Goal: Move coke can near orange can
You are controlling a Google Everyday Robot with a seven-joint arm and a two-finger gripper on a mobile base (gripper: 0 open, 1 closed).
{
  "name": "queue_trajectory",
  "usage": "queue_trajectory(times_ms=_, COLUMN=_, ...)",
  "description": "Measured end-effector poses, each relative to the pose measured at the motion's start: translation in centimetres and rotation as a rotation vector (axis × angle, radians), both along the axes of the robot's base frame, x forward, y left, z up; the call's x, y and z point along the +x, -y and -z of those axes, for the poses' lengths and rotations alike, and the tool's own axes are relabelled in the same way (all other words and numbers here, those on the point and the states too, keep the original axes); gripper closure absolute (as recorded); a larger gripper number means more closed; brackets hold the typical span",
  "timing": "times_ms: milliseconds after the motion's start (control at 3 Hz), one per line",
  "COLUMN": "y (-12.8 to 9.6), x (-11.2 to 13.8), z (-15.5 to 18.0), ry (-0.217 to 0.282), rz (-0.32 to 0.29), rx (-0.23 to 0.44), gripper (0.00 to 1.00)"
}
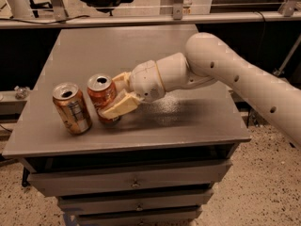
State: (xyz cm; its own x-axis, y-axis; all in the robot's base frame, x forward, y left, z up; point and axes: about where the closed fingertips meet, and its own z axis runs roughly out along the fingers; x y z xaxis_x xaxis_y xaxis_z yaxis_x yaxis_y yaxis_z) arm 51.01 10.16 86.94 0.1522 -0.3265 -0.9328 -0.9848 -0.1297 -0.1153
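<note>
On the grey table you are seeing the orange can standing near the front edge, the coke can sitting just beside it, and your gripper opening with that coke can still between its fingers.

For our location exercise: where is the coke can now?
Camera view: front-left on the table, the coke can stands in the opening claw, just right of the orange can.

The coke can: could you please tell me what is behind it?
The tool is opening around the coke can from its right: one finger reaches behind it, its tip covered; the other crosses its front. Beyond, grey table.
</note>
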Motion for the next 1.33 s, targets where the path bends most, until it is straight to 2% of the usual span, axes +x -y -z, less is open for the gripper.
queue_trajectory(times_ms=667, y=-1.46, x=0.31, z=0.41, ry=0.015, rz=0.007, rx=-0.02, gripper=0.36)
queue_trajectory(times_ms=1000, y=-1.42, x=0.44, z=0.32, ry=0.025, rz=0.022, rx=-0.027, gripper=0.13)
queue_trajectory(times_ms=1333, y=-1.3, x=0.39, z=0.38, ry=0.028, rz=0.034, rx=-0.029, gripper=0.0)
